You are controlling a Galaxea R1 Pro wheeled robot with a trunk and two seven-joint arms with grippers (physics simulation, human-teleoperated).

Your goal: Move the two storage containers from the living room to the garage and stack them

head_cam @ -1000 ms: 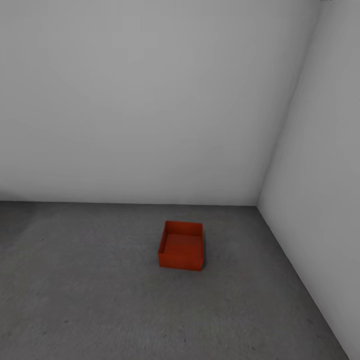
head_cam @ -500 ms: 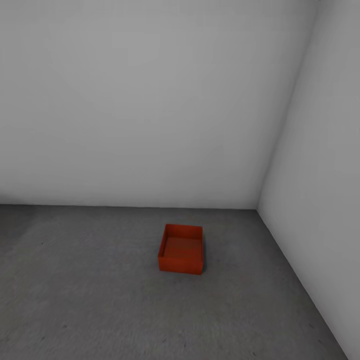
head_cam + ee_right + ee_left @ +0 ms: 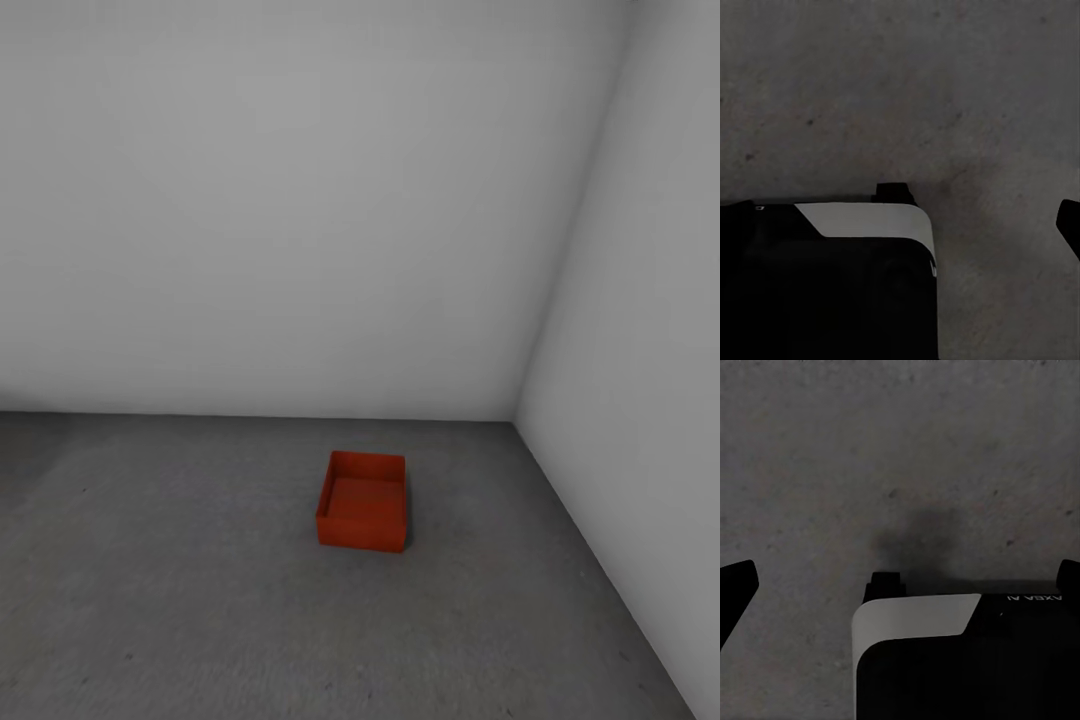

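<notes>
The left hand (image 3: 900,577) hangs over bare grey floor (image 3: 180,560), its fingers (image 3: 736,585) spread wide apart and gripping nothing. One orange-red container (image 3: 363,500) sits upright and open-topped on the floor right of centre, near the far wall (image 3: 280,200) and apart from the right wall (image 3: 650,350). The right hand (image 3: 1069,217) hangs over the floor; it is wide open too.

The head view has tilted up slightly; the storage container (image 3: 362,500) hasn't moved.
</notes>
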